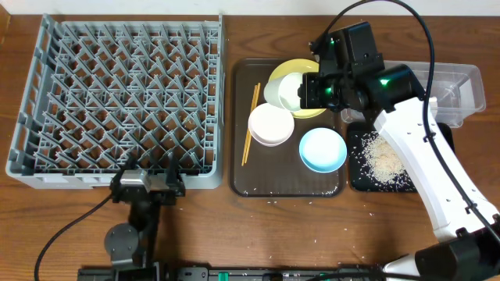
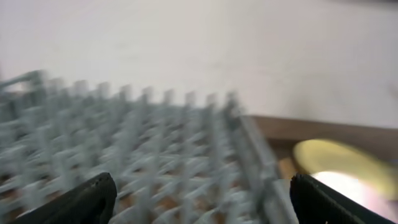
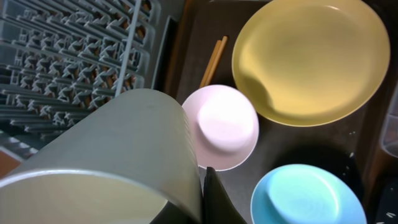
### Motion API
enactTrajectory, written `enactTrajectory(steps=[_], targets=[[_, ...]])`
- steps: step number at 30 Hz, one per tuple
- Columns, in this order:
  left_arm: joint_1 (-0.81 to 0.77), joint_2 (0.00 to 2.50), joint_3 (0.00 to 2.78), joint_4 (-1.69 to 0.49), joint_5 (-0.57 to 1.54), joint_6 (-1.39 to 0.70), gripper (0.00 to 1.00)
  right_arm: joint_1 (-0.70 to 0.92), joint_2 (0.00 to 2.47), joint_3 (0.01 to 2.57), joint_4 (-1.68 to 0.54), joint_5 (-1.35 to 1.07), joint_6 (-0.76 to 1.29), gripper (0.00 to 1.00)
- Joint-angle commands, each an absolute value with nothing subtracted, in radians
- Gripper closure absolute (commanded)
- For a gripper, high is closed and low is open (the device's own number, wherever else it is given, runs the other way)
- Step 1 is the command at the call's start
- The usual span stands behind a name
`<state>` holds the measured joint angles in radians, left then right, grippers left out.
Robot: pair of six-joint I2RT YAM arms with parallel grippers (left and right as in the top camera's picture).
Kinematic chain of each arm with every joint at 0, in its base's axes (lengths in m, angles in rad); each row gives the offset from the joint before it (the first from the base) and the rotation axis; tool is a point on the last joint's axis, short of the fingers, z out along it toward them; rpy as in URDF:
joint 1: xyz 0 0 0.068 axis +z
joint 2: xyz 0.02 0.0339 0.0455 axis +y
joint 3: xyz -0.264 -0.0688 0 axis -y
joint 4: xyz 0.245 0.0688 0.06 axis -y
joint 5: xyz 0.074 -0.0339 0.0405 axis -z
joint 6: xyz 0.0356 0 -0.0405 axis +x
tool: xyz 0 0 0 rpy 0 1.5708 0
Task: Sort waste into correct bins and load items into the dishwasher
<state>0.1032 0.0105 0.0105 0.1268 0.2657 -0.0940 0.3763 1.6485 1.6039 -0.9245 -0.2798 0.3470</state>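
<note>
My right gripper (image 1: 309,92) is shut on the rim of a small white cup (image 1: 284,92), which hangs tilted over the round yellow plate (image 1: 306,72) on the brown tray. In the right wrist view the cup (image 3: 118,155) fills the lower left, its wall pinched at my gripper (image 3: 201,183). Below lie a white bowl (image 1: 271,125), a light-blue bowl (image 1: 323,149) and chopsticks (image 1: 250,123). The grey dish rack (image 1: 117,94) stands at the left. My left gripper (image 1: 148,186) is moving, open, at the rack's front edge, its fingertips (image 2: 93,198) wide apart over the blurred rack (image 2: 161,143).
The brown serving tray (image 1: 273,178) sits between the rack and the bins. A black tray (image 1: 359,178) holding rice scraps (image 1: 384,160) lies at the right, with a clear tub (image 1: 462,84) behind it. A few grains are scattered on the table near the front.
</note>
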Motion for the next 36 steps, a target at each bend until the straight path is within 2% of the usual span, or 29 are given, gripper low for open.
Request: enactTrajectory(steps=[1,5,10,14,20,26,34,36], targets=[[0.107,0.005,0.004,0.181,0.529,-0.279,0.09,0.390,1.655,1.606,-0.915,-0.305,0.333,0.99],[0.107,0.005,0.004,0.276,0.542,-0.580,0.09,0.408,1.655,1.606,-0.898,-0.305,0.333,0.99],[0.107,0.005,0.004,0.301,0.344,-1.007,0.09,0.418,1.655,1.606,-0.888,-0.305,0.333,0.99],[0.107,0.005,0.004,0.302,0.155,-1.156,0.09,0.422,1.655,1.606,-0.888,-0.329,0.333,0.99],[0.107,0.014,0.004,0.232,0.015,-1.619,0.09,0.422,1.655,1.606,-0.859,-0.343,0.333,0.99],[0.107,0.060,0.004,0.241,-0.134,-1.636,0.09,0.422,1.655,1.606,-0.838,-0.353,0.336,0.99],[0.107,0.294,0.101,0.275,-0.016,-1.629,0.09,0.422,1.655,1.606,-0.838,-0.353,0.336,0.99],[0.107,0.393,0.167,0.303,0.036,-1.563,0.10,0.422,1.655,1.606,-0.836,-0.353,0.336,0.99]])
